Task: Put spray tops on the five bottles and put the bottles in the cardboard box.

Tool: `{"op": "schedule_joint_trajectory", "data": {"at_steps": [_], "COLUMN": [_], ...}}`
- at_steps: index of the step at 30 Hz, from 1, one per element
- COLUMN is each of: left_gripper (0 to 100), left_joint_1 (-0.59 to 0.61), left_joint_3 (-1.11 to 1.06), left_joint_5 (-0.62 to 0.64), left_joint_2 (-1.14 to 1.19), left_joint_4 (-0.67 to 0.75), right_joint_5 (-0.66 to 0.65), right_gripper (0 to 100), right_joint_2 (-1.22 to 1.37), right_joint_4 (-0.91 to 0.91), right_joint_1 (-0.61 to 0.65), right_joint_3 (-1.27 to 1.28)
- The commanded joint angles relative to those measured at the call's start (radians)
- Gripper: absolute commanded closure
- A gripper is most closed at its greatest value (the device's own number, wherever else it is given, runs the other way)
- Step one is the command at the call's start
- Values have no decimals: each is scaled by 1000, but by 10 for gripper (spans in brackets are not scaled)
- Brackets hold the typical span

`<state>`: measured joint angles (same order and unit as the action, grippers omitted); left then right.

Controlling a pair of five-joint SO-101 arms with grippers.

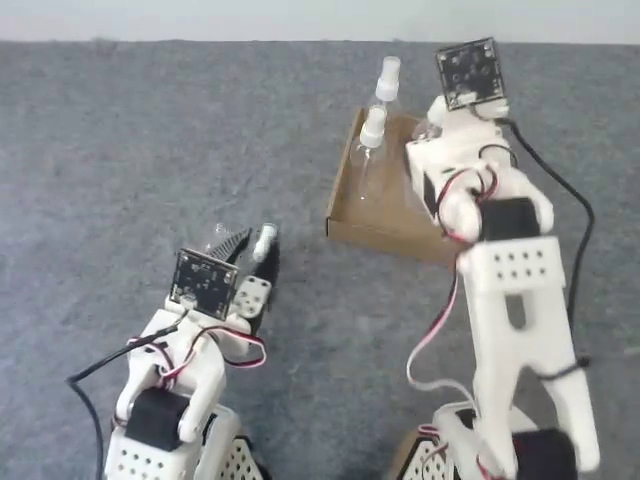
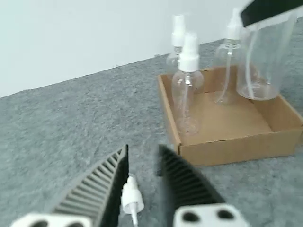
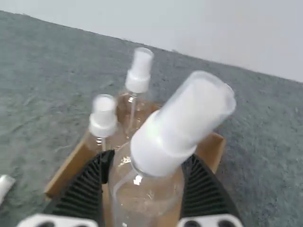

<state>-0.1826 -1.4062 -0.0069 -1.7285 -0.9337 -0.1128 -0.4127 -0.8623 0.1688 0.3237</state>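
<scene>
My right gripper (image 3: 147,163) is shut on a clear bottle (image 3: 156,184) with a white spray top (image 3: 182,123), held tilted over the cardboard box (image 1: 385,225). In the box stand two topped bottles (image 2: 187,80) (image 2: 228,61). A third topped bottle (image 2: 177,38) stands at the box's far edge; I cannot tell whether it is inside. My left gripper (image 2: 143,149) is closing well above the carpet. A loose spray top (image 2: 130,198) lies on the carpet beyond its fingers. In the high view that gripper (image 1: 252,242) is well short of the box.
Grey carpet (image 1: 130,150) covers the table, with open room to the left of the box. The right arm (image 1: 510,260) hangs over the box's right half and hides that side. A pale wall (image 2: 71,33) rises behind the table.
</scene>
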Motion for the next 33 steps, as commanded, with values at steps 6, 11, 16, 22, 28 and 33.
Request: {"op": "schedule_joint_trajectory", "data": {"at_steps": [6, 11, 16, 22, 28, 33], "left_gripper": [990, 989, 989, 989, 989, 989], "left_joint_1": [21, 21, 21, 21, 21, 21], "left_joint_3": [4, 2, 2, 2, 2, 2], "left_joint_5": [-3, -3, -2, -2, -2, -2], "left_joint_2": [-14, -14, -14, -14, -14, -14], "left_joint_4": [26, 26, 26, 26, 26, 26], "right_joint_5": [18, 29, 29, 28, 32, 32], "right_gripper": [992, 992, 992, 992, 992, 992], "right_joint_2": [73, 79, 85, 196, 263, 318], "right_joint_4": [277, 481, 611, 716, 786, 837], "right_joint_1": [-70, -82, -82, -105, -137, -133], "right_joint_3": [58, 219, 316, 341, 344, 347]}}
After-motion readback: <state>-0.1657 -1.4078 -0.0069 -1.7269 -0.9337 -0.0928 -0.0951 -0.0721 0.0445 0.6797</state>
